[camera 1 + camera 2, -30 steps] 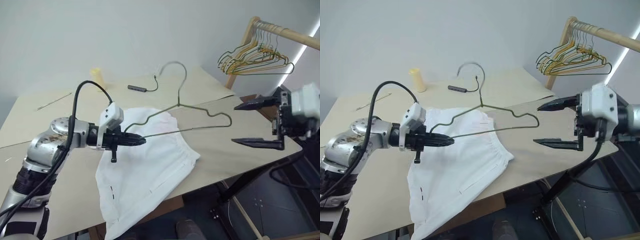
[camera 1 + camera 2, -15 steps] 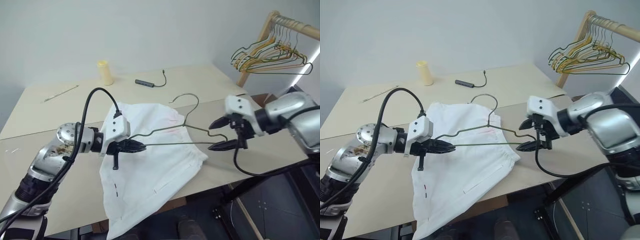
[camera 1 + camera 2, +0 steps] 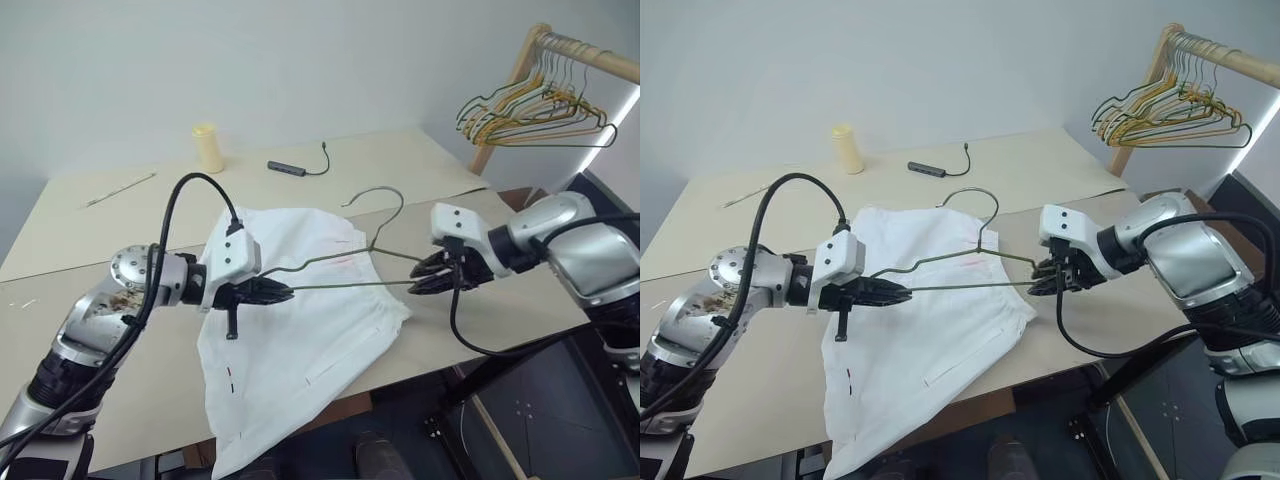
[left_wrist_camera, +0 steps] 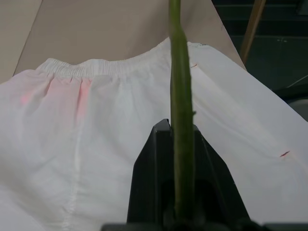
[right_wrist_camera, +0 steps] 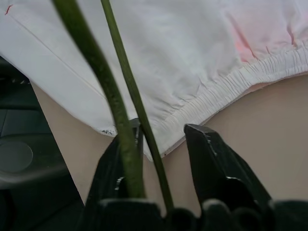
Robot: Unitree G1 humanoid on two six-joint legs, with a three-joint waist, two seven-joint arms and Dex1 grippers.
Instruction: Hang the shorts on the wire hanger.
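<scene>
The white shorts lie spread on the beige table, their hem hanging over the near edge. The wire hanger is held level just above them, hook pointing away from me. My left gripper is shut on the hanger's left end; the left wrist view has the green wire running out between the fingers over the pink-tinted waistband. My right gripper sits at the hanger's right end, drawn in around its two wires, above the waistband edge.
A pale yellow cup, a dark adapter with a cable and a thin stick lie at the back of the table. A wooden rail with bunched coloured hangers stands at the far right. The floor drops off past the near edge.
My right gripper came down and in from the right, reached the hanger's right end and is still closing around it. The left gripper kept its hold. The camera view shifted in between.
</scene>
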